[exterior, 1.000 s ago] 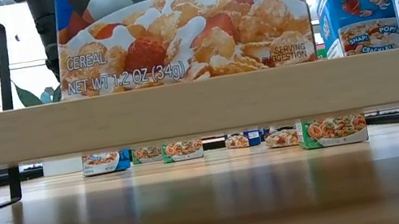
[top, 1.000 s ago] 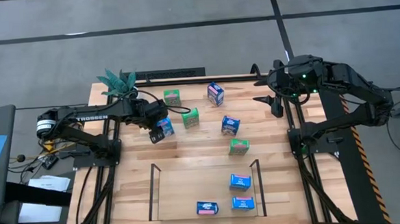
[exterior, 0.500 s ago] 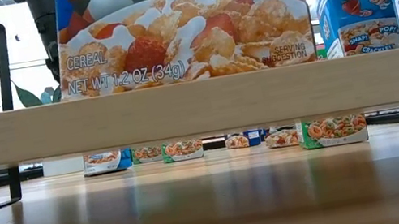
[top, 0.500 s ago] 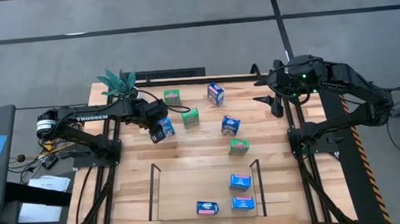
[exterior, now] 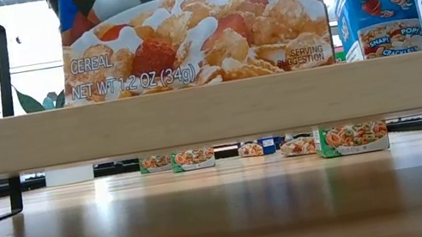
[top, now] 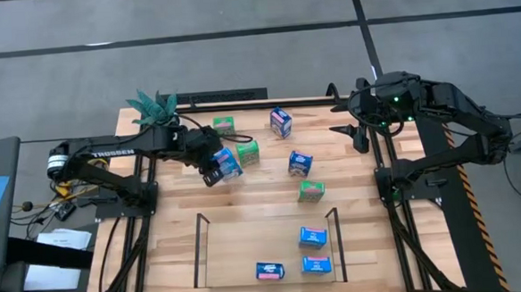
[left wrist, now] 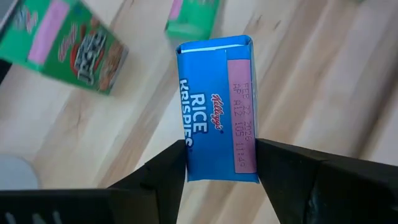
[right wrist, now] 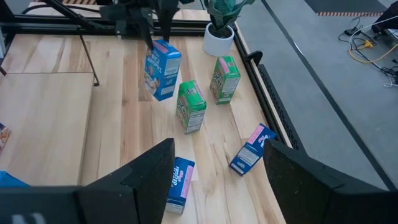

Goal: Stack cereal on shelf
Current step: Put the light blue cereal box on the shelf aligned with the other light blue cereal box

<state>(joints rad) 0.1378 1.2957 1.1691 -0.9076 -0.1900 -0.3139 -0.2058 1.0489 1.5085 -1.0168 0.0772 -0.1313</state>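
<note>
the left gripper has its two fingers pressed on the sides of a blue cereal box and holds it up off the table, near the far left part of the wood. it grips the broad faces, likely because those fit between the fingers and keep the box from slipping. a green box stands just beside the held one, and another green box stands farther back by the plant. the shelf sits at the near edge of the table – well apart from the held box – so the arm will need to carry it a good way. three blue boxes are on the shelf base, two at its right end and one near its middle, so there is room on the left for more. the right gripper waits up high over the far right corner, with its fingers apart and nothing in them – likely to stay out of the way. more boxes are spread on the wood between the two arms, some lying down.
</note>
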